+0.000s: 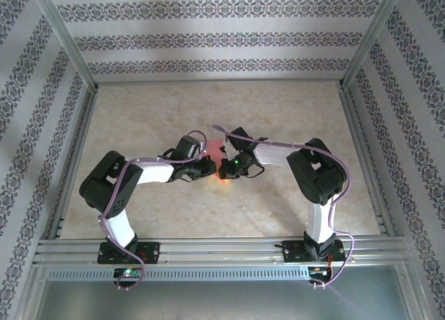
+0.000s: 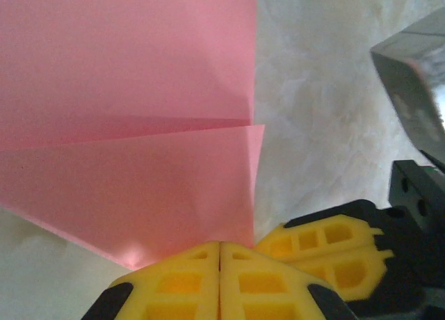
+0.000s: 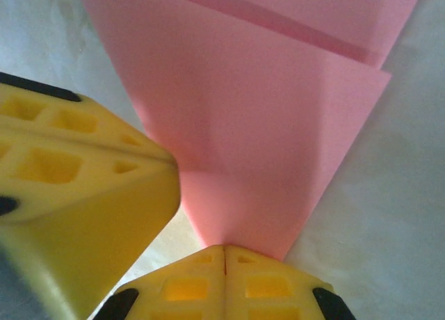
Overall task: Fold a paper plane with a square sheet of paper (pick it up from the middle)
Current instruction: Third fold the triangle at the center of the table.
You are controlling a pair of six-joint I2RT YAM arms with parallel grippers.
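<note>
Yellow-tipped, the left claw (image 2: 220, 254) is clamped tight on a near point of the folded pink sheet of paper (image 2: 132, 83), whose top and left edges are cut off in its wrist view. From above, at mid-counter (image 1: 292, 118), both wrists hide the sheet but for a pink sliver. The right claw (image 3: 224, 254), just beside, pinches the sheet's narrow end, tips meeting; the fold's top is cropped.
</note>
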